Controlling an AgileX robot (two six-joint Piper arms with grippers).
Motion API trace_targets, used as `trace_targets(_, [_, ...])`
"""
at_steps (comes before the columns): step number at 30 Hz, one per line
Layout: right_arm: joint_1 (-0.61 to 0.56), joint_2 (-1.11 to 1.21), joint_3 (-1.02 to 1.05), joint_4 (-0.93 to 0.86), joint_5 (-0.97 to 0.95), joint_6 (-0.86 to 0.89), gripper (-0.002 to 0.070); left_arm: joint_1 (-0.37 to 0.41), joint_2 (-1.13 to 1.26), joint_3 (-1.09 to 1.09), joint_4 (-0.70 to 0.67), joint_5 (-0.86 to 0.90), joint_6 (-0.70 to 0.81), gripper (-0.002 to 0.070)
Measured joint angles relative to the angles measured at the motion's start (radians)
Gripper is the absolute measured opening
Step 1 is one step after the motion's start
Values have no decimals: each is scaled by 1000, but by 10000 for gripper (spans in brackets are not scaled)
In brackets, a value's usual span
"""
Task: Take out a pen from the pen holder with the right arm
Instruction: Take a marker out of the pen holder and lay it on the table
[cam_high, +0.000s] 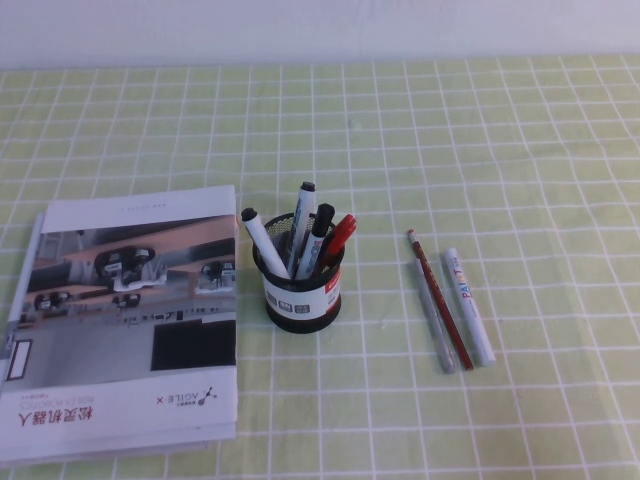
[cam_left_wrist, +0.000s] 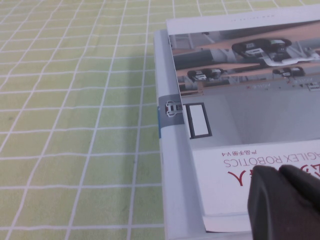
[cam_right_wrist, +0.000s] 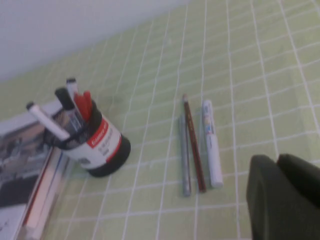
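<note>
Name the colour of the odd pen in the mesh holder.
Red; the slim red pen shows best in high view.

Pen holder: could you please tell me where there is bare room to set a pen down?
Free: the tablecloth behind the pen holder, and the strip between it and the loose pens on its right. Crowded: the booklet lies close on its left. Left claw hovers short of the booklet; right claw back from the loose pens.
</note>
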Motion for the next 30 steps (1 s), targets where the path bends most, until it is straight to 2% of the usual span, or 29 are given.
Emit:
trace_targets(7, [0, 337, -196, -16, 152, -165, -13, 0, 0, 0, 0, 0, 0, -6])
trace_targets(12, [2, 526, -274, -35, 152, -206, -13, 0, 0, 0, 0, 0, 0, -6])
trace_targets(15, [42, 626, -330, -68, 142, -207, -13, 0, 0, 0, 0, 0, 0, -6])
trace_targets(30, [602, 1097, -667, -183, -80, -207, -10, 0, 0, 0, 0, 0, 0, -6])
